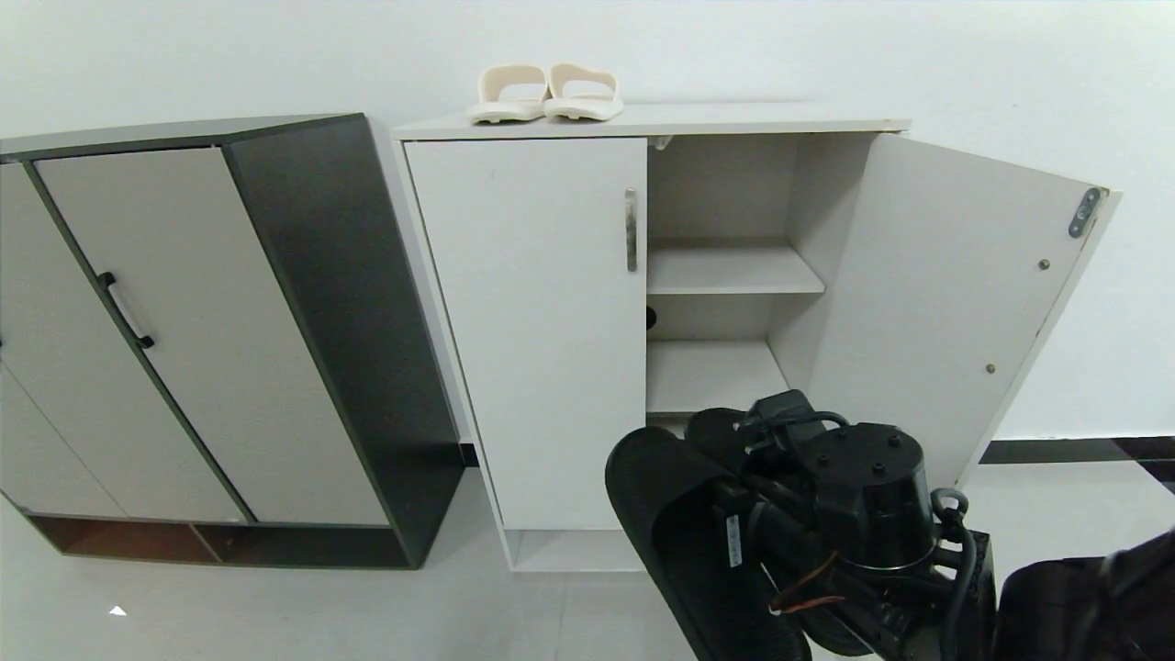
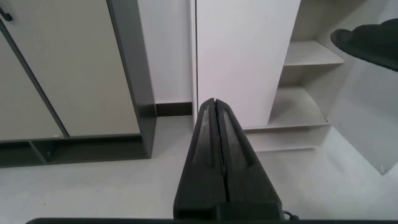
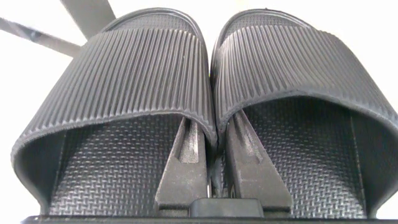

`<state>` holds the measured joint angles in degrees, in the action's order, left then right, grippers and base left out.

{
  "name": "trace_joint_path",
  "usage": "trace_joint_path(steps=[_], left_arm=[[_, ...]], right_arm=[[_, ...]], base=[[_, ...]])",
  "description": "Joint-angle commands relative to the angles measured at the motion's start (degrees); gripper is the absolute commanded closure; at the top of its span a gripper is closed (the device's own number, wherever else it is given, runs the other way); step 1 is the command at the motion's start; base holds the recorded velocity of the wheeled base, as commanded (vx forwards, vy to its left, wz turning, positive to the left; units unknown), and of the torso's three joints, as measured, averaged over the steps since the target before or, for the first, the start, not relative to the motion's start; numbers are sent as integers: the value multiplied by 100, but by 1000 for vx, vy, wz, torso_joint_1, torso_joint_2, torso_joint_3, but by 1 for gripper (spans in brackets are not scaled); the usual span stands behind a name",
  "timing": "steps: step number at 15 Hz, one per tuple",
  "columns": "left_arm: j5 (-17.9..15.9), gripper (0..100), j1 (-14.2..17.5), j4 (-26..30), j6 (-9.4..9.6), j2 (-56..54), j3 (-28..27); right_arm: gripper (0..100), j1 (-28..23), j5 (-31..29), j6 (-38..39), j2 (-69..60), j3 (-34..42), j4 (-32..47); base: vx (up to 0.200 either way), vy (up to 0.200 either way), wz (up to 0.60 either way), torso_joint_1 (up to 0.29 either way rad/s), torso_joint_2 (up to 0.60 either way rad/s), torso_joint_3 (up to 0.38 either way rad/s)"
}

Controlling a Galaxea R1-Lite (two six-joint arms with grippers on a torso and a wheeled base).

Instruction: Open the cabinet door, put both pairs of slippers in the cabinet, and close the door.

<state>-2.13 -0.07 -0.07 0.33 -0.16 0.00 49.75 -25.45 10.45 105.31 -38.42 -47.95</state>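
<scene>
Black slippers (image 3: 149,81) pinched between right jaws; left jaws closed.

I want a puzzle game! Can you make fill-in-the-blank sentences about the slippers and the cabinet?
The right tool holds ___ black slippers.
The cream slippers lie on ___ of the white cabinet.
The cabinet's right door is ___.
The left tool is ___, holding nothing.
Missing words: two; top; open; shut.
</scene>
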Motion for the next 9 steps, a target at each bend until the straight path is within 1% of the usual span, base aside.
trace_joint_path(steps=[1,3,4,6,8,9], left_arm=[[2,100,-1,-1,-15,16,0],[2,100,7,-1,-15,16,0],[2,100,-1,-1,-15,16,0],[2,100,7,-1,-15,16,0],[2,100,-1,-1,-15,16,0],[2,100,-1,7,-15,16,0]], right_arm=[[100,8,-241,-52,103,-385,31],[100,0,-592,-52,209,-719,57],[100,-9,-997,-52,411,-974,57],[100,-18,-1454,-43,692,-1308,57],[100,-27,-1559,-43,771,-1413,57],[100,-36,-1568,-43,789,-1413,57]], base=[[0,0,0,0,0,0],[0,0,0,0,0,0],[0,0,0,0,0,0],[0,0,0,0,0,0],[0,0,0,0,0,0],[0,-200,0,-2,2,2]])
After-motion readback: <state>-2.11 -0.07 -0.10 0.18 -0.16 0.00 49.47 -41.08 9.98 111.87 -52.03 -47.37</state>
